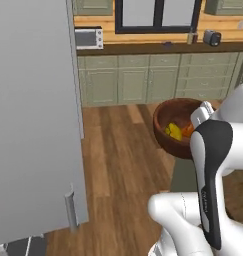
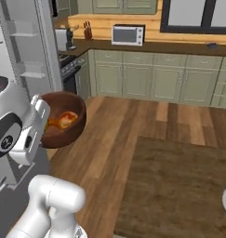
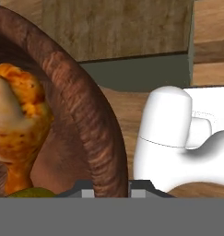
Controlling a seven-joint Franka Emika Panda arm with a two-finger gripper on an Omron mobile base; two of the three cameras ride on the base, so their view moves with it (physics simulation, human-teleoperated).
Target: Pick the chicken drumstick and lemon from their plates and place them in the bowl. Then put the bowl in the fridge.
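1. Reddish-brown wood: the bowl is held up off the floor by the gripper, well above the wooden floorboards, and it tilts so its inside faces the base cameras.
2. In the hand view the 2 finger tips sit on either side of the bowl's rim, clamped onto it with the wall between them.
3. Inside the bowl lies the chicken drumstick, orange-brown and glossy; in the right base view it rests against the bowl's inner wall.
4. Beside it sits the lemon, yellow, touching the drumstick in the left base view.
5. Grey and tall, the fridge stands to the left of the bowl, its door edge with a bar handle nearest the camera; pale shelves show in the right base view.
6. Green cabinets and a microwave line the far wall.
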